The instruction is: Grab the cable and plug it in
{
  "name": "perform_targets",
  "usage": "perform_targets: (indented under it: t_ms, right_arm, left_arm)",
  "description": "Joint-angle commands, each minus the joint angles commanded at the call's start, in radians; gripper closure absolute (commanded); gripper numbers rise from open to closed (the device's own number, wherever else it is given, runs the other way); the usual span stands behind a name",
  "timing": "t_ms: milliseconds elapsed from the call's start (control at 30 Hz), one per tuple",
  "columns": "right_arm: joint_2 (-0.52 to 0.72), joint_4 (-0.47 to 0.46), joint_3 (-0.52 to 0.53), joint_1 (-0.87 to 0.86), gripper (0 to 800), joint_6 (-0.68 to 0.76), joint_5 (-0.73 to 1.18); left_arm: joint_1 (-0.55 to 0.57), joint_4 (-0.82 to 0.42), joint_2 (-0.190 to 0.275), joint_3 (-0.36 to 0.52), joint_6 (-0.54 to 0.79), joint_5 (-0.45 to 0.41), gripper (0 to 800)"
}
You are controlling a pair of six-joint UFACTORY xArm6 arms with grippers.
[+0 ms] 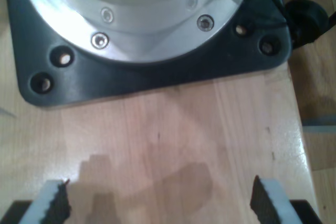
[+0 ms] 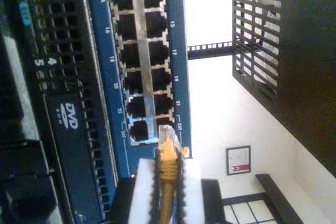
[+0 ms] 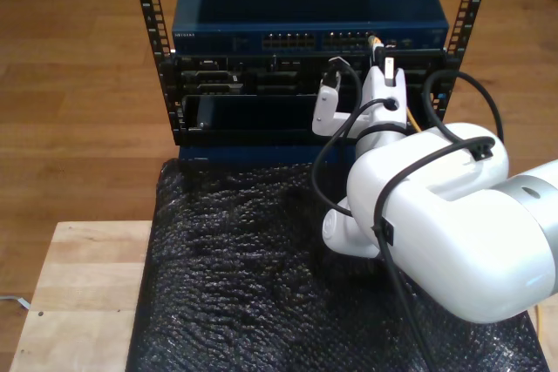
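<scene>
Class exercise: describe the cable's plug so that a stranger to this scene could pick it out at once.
Find the blue switch at the top of the rack. At its port block, my second gripper holds an orange cable. Its clear plug is the only connector there; nearby ports look empty.

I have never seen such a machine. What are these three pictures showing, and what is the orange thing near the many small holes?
I am a robot with two arms. The exterior view looks from behind a white arm toward a blue network switch in a rack. The other two cameras ride on my grippers. My second gripper is shut on the cable; its clear plug is just in front of the switch's ports, not yet inserted. My first gripper is open above a wooden table, near a black base plate.
</scene>
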State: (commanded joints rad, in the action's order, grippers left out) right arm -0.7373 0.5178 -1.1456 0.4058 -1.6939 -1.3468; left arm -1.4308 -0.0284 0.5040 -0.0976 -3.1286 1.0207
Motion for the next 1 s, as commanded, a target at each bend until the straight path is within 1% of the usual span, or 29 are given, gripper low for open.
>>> perform_targets:
  t_ms: [1000]
  right_arm:
    - [-0.011, -0.006, -0.018, -0.005, 800, 0.0, 0.017]
  left_arm:
    - [0.0, 0.0, 0.0, 0.0, 0.002, 0.0, 0]
